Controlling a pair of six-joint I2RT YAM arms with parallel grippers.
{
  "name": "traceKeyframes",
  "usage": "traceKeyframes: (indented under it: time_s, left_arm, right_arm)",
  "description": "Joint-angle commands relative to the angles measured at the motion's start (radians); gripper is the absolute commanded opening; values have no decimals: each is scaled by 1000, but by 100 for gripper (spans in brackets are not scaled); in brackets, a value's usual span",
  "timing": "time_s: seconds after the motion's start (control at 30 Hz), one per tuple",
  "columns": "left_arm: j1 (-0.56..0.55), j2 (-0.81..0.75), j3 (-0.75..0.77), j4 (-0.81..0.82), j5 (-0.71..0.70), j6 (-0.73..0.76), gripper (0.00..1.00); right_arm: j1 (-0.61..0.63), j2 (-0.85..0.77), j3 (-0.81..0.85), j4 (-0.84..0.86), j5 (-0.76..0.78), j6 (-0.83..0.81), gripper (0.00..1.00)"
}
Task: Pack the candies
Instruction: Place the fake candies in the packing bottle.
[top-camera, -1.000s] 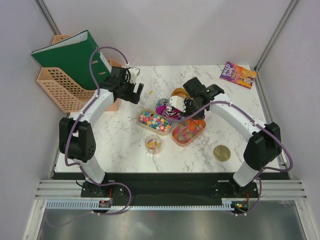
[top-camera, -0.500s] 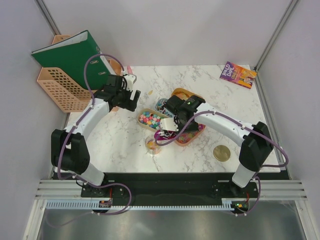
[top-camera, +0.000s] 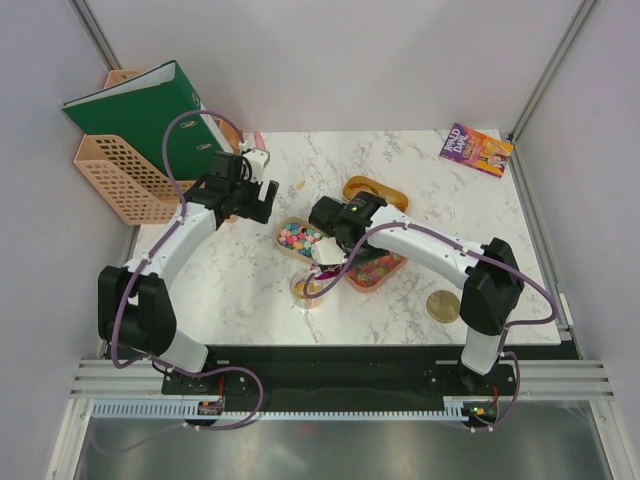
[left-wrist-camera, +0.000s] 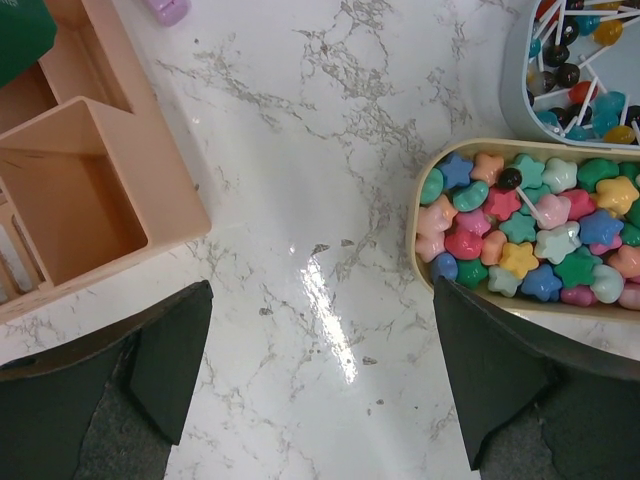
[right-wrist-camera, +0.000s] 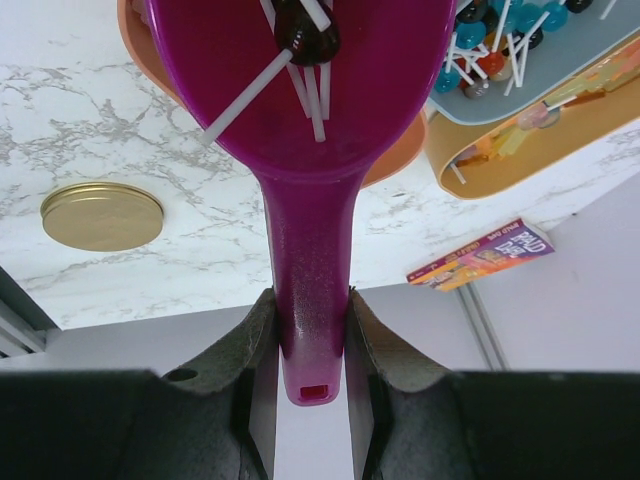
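Magenta scoop is clamped by its handle in my right gripper. Its bowl runs straight out ahead of the fingers, carrying a dark lollipop and white sticks. From above, the small jar lies at the bowl's tip, under or just beyond, I cannot tell which. My left gripper hangs spread over marble, with star candies beside its right finger.

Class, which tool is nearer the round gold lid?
Right. The right tool, gripping the purple scoop, is left of the gold lid; the left tool is farther away, by the peach rack.
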Motion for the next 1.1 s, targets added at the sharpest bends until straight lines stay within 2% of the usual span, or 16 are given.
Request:
traceKeyframes:
  time_s: [0.0,0.27,0.67,0.9,1.07]
  left_arm:
    - [3,-32,-5,50,-15,-35,98]
    - [5,-45,-16,66,-13,-48,98]
    - [3,-59,-31,87,-4,-59,98]
    - [3,-50,-34,92,-2,-64,98]
    - [3,-50,-34,84,4,-71,98]
  right_arm:
    - [37,10,51,-83,95,0,0]
    - [86,60,91,-136,227,14,0]
    - [150,47,77,-137,417,-56,0]
    - [158,45,119,-137,466,-70,0]
    - [152,41,180,-136,431,-52,0]
